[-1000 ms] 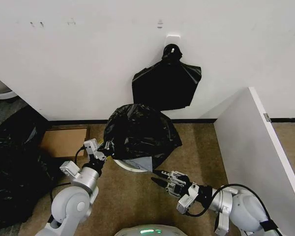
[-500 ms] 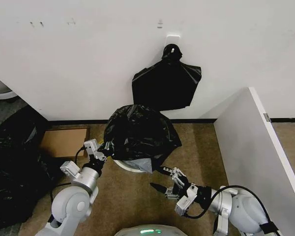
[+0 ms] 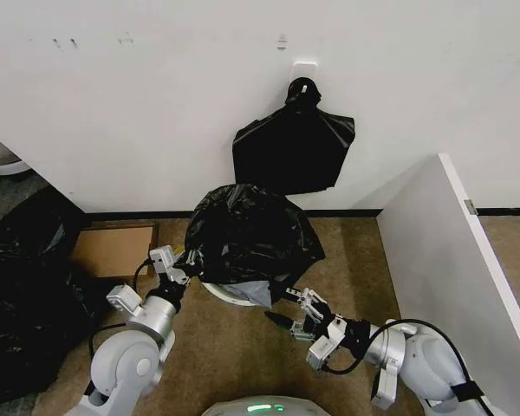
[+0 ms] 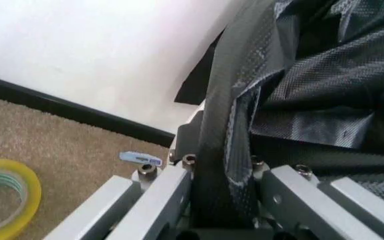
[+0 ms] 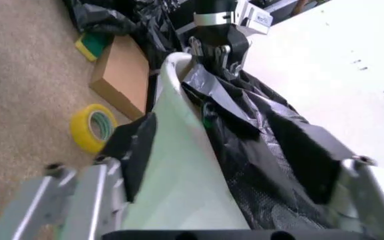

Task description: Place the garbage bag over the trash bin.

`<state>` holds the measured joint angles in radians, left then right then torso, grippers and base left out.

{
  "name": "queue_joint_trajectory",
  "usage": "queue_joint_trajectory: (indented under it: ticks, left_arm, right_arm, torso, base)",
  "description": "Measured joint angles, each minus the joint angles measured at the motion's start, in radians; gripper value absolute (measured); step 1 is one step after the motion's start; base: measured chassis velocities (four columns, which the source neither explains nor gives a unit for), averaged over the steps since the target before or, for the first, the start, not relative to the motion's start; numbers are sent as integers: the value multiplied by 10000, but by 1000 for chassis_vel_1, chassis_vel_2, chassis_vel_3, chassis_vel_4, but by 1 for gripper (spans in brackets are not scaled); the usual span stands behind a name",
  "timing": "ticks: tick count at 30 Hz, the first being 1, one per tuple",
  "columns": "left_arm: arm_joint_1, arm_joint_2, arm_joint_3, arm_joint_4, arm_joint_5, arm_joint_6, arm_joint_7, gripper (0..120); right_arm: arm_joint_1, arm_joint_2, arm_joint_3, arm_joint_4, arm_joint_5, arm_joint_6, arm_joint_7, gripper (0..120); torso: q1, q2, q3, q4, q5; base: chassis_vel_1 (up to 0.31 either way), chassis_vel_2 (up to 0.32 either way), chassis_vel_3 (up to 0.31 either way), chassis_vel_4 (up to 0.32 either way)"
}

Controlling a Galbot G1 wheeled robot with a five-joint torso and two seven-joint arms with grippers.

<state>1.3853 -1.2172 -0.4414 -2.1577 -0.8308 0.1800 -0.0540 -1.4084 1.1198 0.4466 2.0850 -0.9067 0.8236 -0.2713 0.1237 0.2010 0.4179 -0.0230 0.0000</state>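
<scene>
The glossy black garbage bag (image 3: 247,234) is bunched over the round white trash bin (image 3: 218,295), whose rim shows at the front. My left gripper (image 3: 178,265) sits at the bin's left rim, shut on a fold of the garbage bag (image 4: 229,150); in the left wrist view the left gripper (image 4: 222,172) pinches that fold. My right gripper (image 3: 283,306) is open at the bin's front right. In the right wrist view the right gripper (image 5: 205,165) straddles the trash bin (image 5: 182,165) wall, with a black pad outside and the garbage bag (image 5: 265,150) inside. The left gripper (image 5: 220,37) shows at the far rim.
A squarish black bag (image 3: 295,147) hangs on the wall behind the bin. A cardboard box (image 3: 113,249) and a dark heap (image 3: 22,295) lie to the left. A yellow tape roll (image 5: 93,127) lies on the carpet beside the bin. A white partition (image 3: 451,260) stands on the right.
My right gripper opened its fingers and moved in toward the bin's front right rim. The left gripper kept its hold on the bag.
</scene>
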Motion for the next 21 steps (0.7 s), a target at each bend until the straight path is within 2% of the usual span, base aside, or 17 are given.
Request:
queue_joint_trajectory:
  ticks: [3,4,10,12,17,21]
  left_arm:
    - [10,-5,1,-15,14,3,0,0]
    - [10,-5,1,-15,14,3,0,0]
    - [11,-24,8,-16,31,10,0,0]
    - [10,-26,10,-16,36,10,0,0]
    - [1,-26,12,21,54,12,0,0]
    - [-10,-25,13,67,58,12,-1,0]
  right_arm:
    - [-6,-27,42,-1,68,-2,0,51]
    - [-6,-27,42,-1,68,-2,0,51]
    - [-63,-82,141,7,177,-6,-6,25]
    - [-66,-91,157,5,204,-6,-13,23]
    - [-102,-130,176,0,398,-7,-49,1]
    - [-116,-138,116,-14,566,-12,-101,0]
  torso:
    - [0,0,0,-1,0]
    - [0,0,0,-1,0]
    - [0,0,0,-1,0]
    - [0,0,0,-1,0]
    - [0,0,0,-1,0]
    - [0,0,0,-1,0]
  base:
    - [0,0,0,0]
    - [0,0,0,0]
    - [0,0,0,0]
    - [0,0,0,0]
    - [0,0,0,0]
    - [0,0,0,0]
